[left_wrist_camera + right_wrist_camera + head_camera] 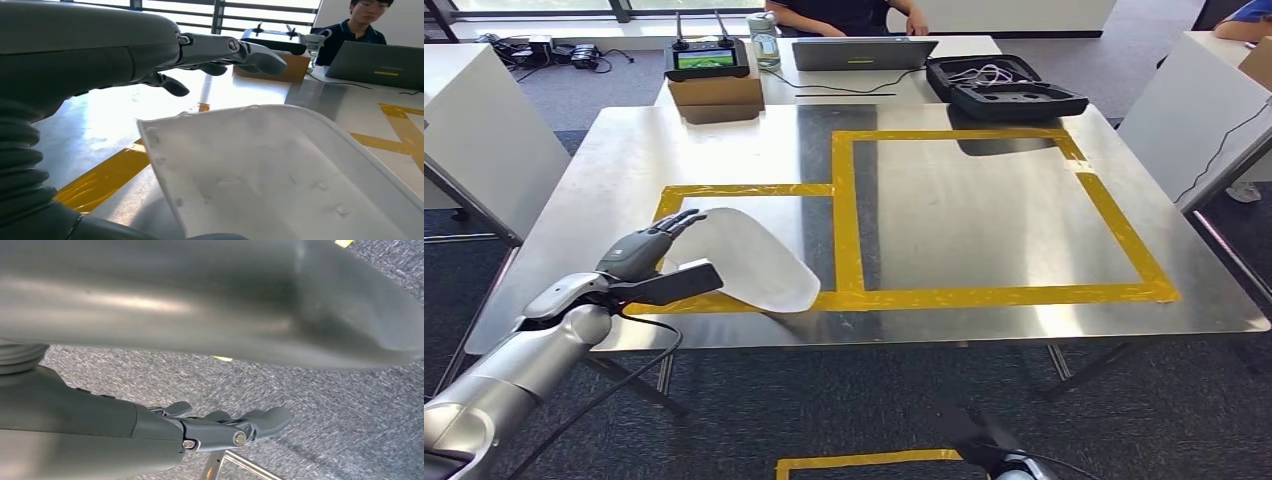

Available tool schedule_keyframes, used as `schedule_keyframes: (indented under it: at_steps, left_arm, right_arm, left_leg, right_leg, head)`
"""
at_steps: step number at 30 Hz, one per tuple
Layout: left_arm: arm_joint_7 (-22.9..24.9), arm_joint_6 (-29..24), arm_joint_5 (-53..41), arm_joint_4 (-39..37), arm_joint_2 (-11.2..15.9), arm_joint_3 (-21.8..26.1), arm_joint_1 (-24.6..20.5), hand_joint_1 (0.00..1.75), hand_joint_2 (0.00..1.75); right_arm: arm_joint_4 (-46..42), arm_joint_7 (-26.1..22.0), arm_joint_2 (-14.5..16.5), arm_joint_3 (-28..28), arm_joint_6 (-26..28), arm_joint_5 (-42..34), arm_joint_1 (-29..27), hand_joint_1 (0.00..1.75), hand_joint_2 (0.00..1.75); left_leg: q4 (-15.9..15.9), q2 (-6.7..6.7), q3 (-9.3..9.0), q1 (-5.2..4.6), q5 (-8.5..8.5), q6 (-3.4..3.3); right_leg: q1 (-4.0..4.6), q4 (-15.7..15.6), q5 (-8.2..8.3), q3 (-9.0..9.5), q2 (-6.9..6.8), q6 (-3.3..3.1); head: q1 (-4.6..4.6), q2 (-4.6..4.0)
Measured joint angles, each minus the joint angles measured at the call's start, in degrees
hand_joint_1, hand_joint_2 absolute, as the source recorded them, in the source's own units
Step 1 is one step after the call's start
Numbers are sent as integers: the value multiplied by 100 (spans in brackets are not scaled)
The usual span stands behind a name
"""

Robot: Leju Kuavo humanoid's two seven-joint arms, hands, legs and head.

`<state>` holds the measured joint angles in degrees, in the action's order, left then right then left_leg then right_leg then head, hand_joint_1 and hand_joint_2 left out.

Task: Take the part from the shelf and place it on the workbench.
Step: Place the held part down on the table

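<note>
A: So, where's the part (pixel 749 258)?
B: On the steel workbench (pixel 984 210), near-left, inside the small yellow tape rectangle (pixel 746 189). Its near edge sits on the tape line.
A: Left hand (pixel 649 250)?
B: Released. Fingers (pixel 235 50) are straight and spread above the part's left edge, thumb extended on the near side. Can't tell if it touches.
A: Right hand (pixel 220 427)?
B: Hanging over grey carpet, fingers loosely extended, nothing in it.
A: Anything else on the bench?
B: Large tape square (pixel 994 215) to the right. Far side has a cardboard box (pixel 714 97) with a controller (pixel 707 58) on it, a laptop (pixel 862 52) and an open black case (pixel 1002 86).
</note>
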<state>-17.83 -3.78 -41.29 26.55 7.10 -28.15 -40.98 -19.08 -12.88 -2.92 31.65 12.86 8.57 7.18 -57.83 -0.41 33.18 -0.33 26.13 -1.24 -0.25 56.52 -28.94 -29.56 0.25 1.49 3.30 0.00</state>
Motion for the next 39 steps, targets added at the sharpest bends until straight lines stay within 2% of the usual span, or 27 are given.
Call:
schedule_keyframes:
  at_steps: [12,18,30,39]
  left_arm:
    - [-115,-158,114,47,-1,4,20,0,0]
    - [-359,-248,478,432,4,123,192,0,0]
    - [-510,-202,1052,2184,129,349,972,0,0]
    - [-754,-10,2089,4405,166,481,2279,0,0]
  right_arm:
    - [0,-54,-22,1,10,-1,-26,0,0]
    - [0,-69,-28,0,26,-46,-47,0,0]
    - [0,-174,-34,2,59,-187,-158,0,0]
    - [0,-328,-34,0,280,-519,-299,0,0]
  left_leg:
    - [0,0,0,0,0,0]
    - [0,0,0,0,0,0]
    - [1,0,0,0,0,0]
    - [1,0,1,-2,7,-1]
  right_leg:
    - [0,0,0,0,0,0]
    - [0,0,0,0,0,0]
    - [0,0,0,1,0,0]
    - [-1,-2,-6,0,0,-1]
  head:
    - [0,1]
    - [0,1]
    - [0,1]
    - [0,1]
